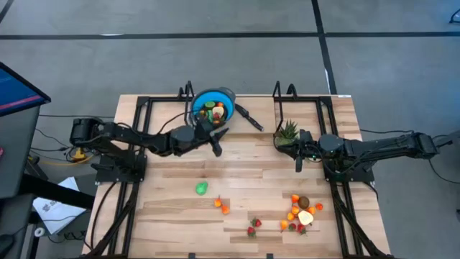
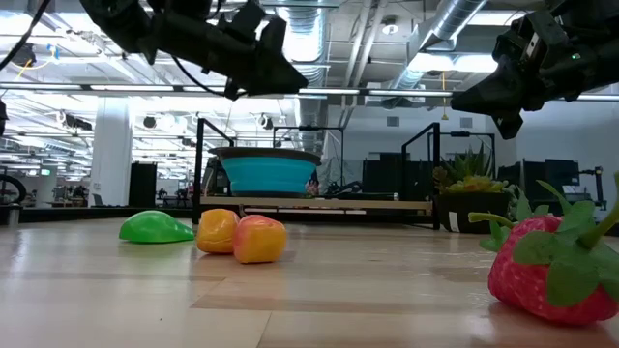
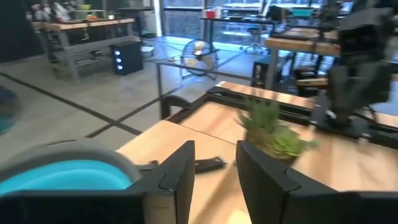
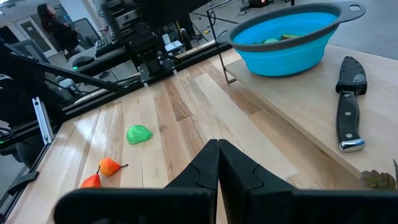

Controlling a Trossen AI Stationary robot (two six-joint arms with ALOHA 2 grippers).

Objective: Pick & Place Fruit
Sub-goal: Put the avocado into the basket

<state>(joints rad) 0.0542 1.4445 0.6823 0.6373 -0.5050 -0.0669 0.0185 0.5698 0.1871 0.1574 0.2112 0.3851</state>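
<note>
The left pincer (image 1: 218, 141), fingers parted and holding nothing, hovers beside the round blue bowl (image 1: 213, 104), with the small green toy fruit (image 1: 202, 188) at its six o'clock on the wooden desk (image 1: 251, 180).

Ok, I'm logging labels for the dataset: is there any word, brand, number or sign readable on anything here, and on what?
None can be read.
Blue bowl, knife, fruit: no markings show.
Papers on the floor: print too small to read.
</note>
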